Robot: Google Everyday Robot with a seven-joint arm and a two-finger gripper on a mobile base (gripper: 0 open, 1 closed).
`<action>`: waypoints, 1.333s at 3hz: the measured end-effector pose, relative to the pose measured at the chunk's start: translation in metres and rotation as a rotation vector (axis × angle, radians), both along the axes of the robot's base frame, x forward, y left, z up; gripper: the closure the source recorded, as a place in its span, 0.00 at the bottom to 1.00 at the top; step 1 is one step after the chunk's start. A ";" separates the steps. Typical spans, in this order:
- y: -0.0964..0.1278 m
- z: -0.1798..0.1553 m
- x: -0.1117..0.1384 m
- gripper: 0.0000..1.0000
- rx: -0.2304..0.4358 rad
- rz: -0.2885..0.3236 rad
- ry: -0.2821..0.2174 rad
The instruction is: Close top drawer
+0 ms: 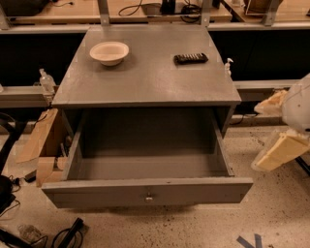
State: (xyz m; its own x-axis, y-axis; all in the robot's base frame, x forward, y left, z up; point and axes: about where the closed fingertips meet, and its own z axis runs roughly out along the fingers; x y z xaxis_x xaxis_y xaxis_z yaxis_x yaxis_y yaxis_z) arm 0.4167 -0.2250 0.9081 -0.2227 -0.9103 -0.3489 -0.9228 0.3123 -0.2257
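Cabinet with top drawer, layout as placed

Cabinet (pixel 145 85) stands centre, in front of a workbench (pixel 58 12). The top drawer (pixel 145 191) is pulled out toward the front, with its knob (pixel 149 196) centred on the front panel. On the cabinet top, a bowl (pixel 109 52) sits at the back left and a remote (pixel 191 58) at the back right, well apart. Cardboard (pixel 41 140) leans on the floor just left of the cabinet. The gripper (pixel 274 127) hangs to the right of the drawer, apart from it, fingers (pixel 278 152) spread with nothing between.
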 end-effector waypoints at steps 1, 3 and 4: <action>-0.007 -0.056 -0.016 0.48 0.070 -0.031 0.029; -0.012 -0.160 -0.072 0.94 0.180 -0.112 0.118; 0.003 -0.225 -0.096 1.00 0.250 -0.130 0.175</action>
